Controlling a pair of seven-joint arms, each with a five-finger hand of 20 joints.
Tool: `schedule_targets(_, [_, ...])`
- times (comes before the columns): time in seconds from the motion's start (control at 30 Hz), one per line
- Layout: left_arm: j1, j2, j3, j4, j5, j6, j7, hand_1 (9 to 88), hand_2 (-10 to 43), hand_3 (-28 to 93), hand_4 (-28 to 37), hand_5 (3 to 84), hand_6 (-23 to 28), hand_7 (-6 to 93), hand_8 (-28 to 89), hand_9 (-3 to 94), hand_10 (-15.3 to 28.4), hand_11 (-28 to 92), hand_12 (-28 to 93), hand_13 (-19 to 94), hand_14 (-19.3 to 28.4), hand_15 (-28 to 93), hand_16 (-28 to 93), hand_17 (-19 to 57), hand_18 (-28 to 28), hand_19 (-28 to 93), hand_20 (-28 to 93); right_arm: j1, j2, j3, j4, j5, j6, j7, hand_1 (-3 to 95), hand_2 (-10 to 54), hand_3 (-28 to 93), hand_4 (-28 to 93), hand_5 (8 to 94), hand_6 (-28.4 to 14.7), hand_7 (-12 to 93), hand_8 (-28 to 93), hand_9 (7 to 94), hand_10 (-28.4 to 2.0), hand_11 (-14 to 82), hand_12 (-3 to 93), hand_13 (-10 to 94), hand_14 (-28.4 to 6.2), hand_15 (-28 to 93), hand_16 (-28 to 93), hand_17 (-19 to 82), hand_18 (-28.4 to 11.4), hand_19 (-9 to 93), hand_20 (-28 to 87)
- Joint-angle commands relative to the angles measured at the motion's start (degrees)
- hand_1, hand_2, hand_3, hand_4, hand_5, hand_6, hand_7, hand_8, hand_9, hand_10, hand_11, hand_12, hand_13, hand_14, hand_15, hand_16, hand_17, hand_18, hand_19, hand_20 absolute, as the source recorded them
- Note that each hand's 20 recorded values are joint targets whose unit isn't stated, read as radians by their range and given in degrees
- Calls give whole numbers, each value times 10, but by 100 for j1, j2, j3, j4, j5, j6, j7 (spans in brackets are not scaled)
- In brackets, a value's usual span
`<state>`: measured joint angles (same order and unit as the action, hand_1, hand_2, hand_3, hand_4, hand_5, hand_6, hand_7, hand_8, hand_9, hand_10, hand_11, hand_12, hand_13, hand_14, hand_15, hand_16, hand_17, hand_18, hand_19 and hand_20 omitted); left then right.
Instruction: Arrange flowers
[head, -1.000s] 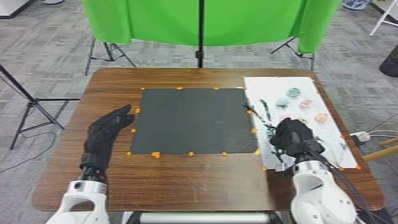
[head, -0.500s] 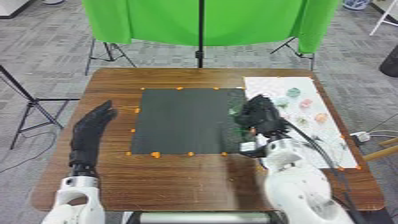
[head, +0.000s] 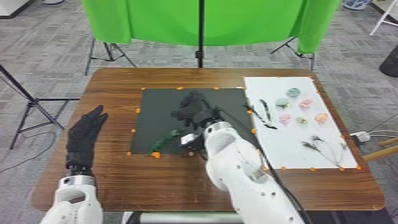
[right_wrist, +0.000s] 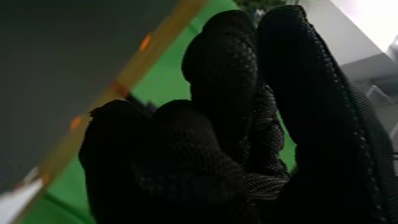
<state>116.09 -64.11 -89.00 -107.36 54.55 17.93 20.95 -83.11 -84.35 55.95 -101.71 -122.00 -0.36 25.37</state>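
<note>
Flowers are to be set out on the worktop (head: 160, 185), and the step in hand looks to be the laying of greenery. A dark board (head: 160, 112) lies near the middle of the worktop, and a white sheet (head: 284, 152) lies along its right edge.

The right robot hand (head: 193, 107) is held over the far half of the dark board, its arm coming in from the near edge. The back of the hand is turned up, and the fingers are bent close together. They seem to be clamped on the green sprig (head: 166, 141) — the grip itself is hidden by the glove. The sprig is seen over the dark board's near left corner; whether it touches the board cannot be told.

The left robot hand (head: 84, 137) is held by the worktop's left edge, fingers straight and together.

Next, the sprig should be set down flat, then let go gently — it could be dragged along if the hand is lifted too soon.

Thin twigs (head: 327, 149) are left at the sheet's near right corner, and dark leaves (head: 266, 114) by its left edge. Small blooms, blue-green (head: 293, 92) and pink (head: 321, 118), are left in its far half.
</note>
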Motion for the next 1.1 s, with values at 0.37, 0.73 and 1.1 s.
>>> schedule_targets(0.37, [34,-69,75,-78,-26,-26,-11,167,48,668,-283,472,34,94,-61,428,130,150,132,313,125,87,9,87,97,22,200,-70,370,-137,-470,-1813,-1883,-750,372,20,650,43,779,-32,360,108,889,-121,432,251,937,-21,615,258,726,-73,932,492])
schedule_targets(0.73, [73,-139,118,-90,-45,-57,-4,168,47,664,-283,471,34,94,-61,427,129,152,135,316,127,88,11,85,98,24,201,27,347,-4,-220,-1808,-2997,-583,212,174,681,48,774,-17,149,-82,899,-145,411,265,937,-41,611,288,703,-105,932,547])
schedule_targets(1.1, [21,-185,190,-51,-43,-125,-29,170,45,666,-283,471,33,95,-61,427,131,156,137,319,130,90,14,84,98,24,200,199,112,84,308,-2216,-3046,-707,200,178,682,63,709,-3,129,-85,899,-146,415,268,937,-42,617,287,701,-110,932,558])
